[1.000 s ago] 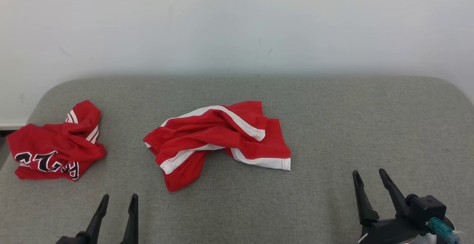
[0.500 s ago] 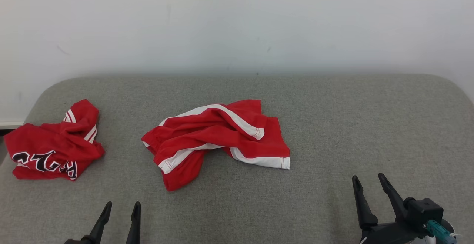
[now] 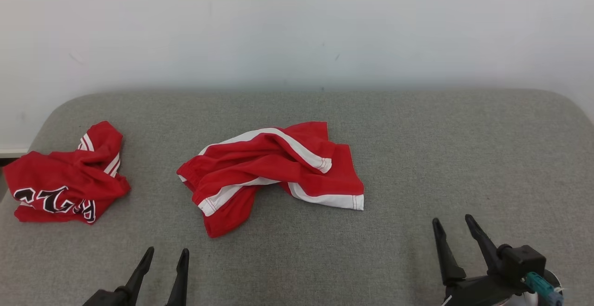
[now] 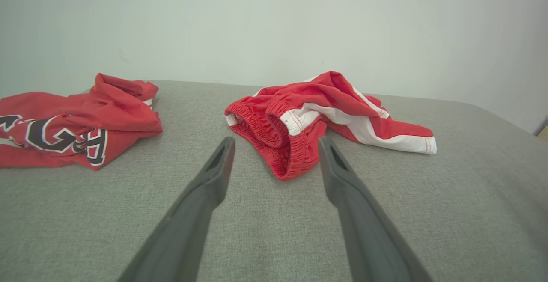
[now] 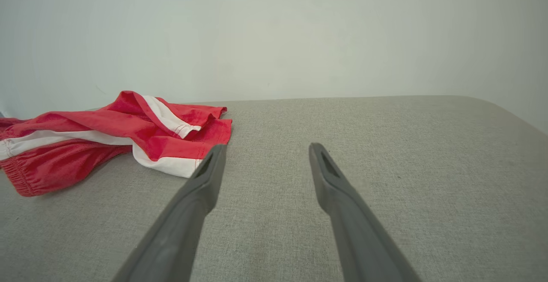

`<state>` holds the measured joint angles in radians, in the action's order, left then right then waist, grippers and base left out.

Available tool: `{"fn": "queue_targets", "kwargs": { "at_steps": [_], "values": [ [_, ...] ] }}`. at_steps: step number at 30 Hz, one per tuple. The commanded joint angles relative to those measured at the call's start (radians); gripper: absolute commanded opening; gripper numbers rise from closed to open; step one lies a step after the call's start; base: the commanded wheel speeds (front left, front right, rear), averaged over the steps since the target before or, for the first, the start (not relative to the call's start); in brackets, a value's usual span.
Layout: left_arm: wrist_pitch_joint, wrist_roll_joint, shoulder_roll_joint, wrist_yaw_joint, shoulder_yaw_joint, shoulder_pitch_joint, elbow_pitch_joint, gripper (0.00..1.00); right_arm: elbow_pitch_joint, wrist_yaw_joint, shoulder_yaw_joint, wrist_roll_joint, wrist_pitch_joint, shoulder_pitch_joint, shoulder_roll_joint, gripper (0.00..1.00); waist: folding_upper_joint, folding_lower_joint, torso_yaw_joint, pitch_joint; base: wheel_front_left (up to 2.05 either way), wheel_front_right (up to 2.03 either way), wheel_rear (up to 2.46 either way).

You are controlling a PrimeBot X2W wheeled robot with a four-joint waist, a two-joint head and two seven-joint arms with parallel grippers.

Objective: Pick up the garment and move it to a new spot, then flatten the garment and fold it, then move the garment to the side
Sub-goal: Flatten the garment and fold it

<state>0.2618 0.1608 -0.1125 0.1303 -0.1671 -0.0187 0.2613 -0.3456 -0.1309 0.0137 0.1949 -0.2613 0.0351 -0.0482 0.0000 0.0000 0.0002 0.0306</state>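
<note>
The fingers (image 4: 201,196) of the left gripper (image 3: 167,250) stand spread as wide as they go, with nothing between them and nothing touched. They hang well above the grey woven fabric surface (image 3: 417,148). Straight ahead of their tips, near but apart, lie the crumpled red shorts with white side stripes (image 3: 274,171). The gathered elastic waistband (image 4: 274,132) is the nearest part, facing the gap between the tips. That line-up suggests the shorts are the garment to pick up, and the waistband's thick bunched edge looks like a ready place to pinch.

The right gripper (image 3: 452,218) is likewise fully parted and empty, over bare surface. The shorts' white-hemmed leg end (image 5: 171,162) sits ahead and to the left of it, close by its left fingertip.

Well off to the left of the left fingers lies a second heap, a rumpled red garment with black-and-white lettering (image 3: 65,185), touching nothing else — waiting its turn or already set aside, I cannot tell which. No step of the task looks begun: the shorts lie bunched and twisted.
</note>
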Motion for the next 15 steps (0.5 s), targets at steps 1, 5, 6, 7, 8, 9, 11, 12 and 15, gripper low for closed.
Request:
{"fn": "queue_targets", "kwargs": {
  "at_steps": [1,5,6,7,8,9,11,12,15],
  "values": [
    [0.001,0.015,-0.014,-0.002,-0.009,0.027,0.013,1.0,-0.009,0.0,-0.014,0.007,-0.005,0.016,-0.004,1.0,0.0,0.0,0.004,-0.003,0.0,0.0,0.0],
    [-0.034,0.05,-0.032,-0.001,-0.07,0.074,0.04,1.0,-0.033,0.0,-0.052,-0.01,0.025,0.054,-0.005,1.0,0.0,0.0,0.011,-0.011,0.0,0.0,0.0],
    [-0.048,0.064,-0.039,-0.001,-0.089,0.087,0.047,1.0,-0.038,0.0,-0.06,-0.013,0.036,0.065,-0.005,1.0,0.0,0.0,0.013,-0.014,0.0,0.0,0.0],
    [-0.061,0.078,-0.048,-0.001,-0.107,0.102,0.052,1.0,-0.043,0.0,-0.068,-0.014,0.05,0.076,-0.004,1.0,0.0,0.0,0.017,-0.017,0.0,0.0,0.0],
    [-0.079,0.097,-0.054,-0.001,-0.123,0.117,0.06,1.0,-0.049,0.0,-0.076,-0.014,0.066,0.088,-0.004,1.0,0.0,0.0,0.02,-0.02,0.0,0.0,0.0],
    [-0.092,0.106,-0.058,-0.001,-0.143,0.134,0.066,1.0,-0.056,0.0,-0.083,-0.017,0.084,0.1,-0.004,1.0,0.0,0.0,0.024,-0.024,0.0,0.0,0.0],
    [-0.124,0.138,-0.067,-0.001,-0.172,0.167,0.083,1.0,-0.07,0.0,-0.092,-0.023,0.118,0.13,-0.005,1.0,0.0,0.0,0.031,-0.034,0.0,0.0,0.0],
    [-0.137,0.153,-0.071,-0.001,-0.184,0.186,0.092,1.0,-0.077,0.0,-0.096,-0.023,0.133,0.147,-0.005,1.0,0.0,0.0,0.034,-0.042,0.0,0.0,0.0],
    [-0.171,0.188,-0.071,-0.001,-0.215,0.245,0.125,1.0,-0.102,0.0,-0.111,-0.033,0.18,0.196,-0.004,1.0,0.0,0.0,0.044,-0.066,0.0,0.0,0.0]
  ]
}}
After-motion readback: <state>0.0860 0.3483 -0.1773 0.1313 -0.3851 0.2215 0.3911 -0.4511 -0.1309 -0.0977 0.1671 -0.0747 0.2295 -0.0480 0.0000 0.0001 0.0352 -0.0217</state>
